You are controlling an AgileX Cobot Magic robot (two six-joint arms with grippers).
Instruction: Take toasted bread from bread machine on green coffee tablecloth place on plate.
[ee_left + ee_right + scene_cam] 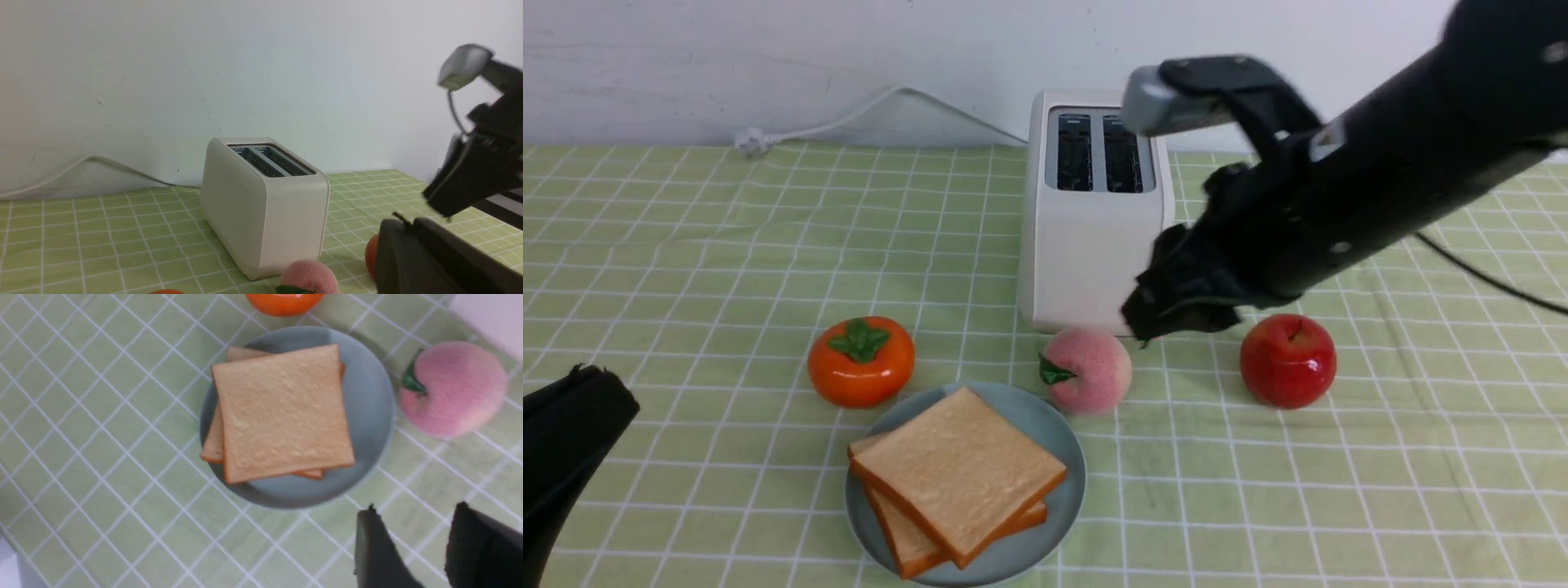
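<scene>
There are 2 slices of toasted bread, 1 stacked on the lower slice. They share 1 pale blue plate. There is 1 cream-white bread machine, and it has 2 slots in its top. Fruit comes to 3 pieces: 1 orange persimmon, 1 pink peach and 1 red apple. There is 1 green coffee tablecloth. Leads number 2: 1 white cord and 1 black cable. Grippers number 2: 1 left gripper and 1 right gripper, the latter showing 2 fingers.
</scene>
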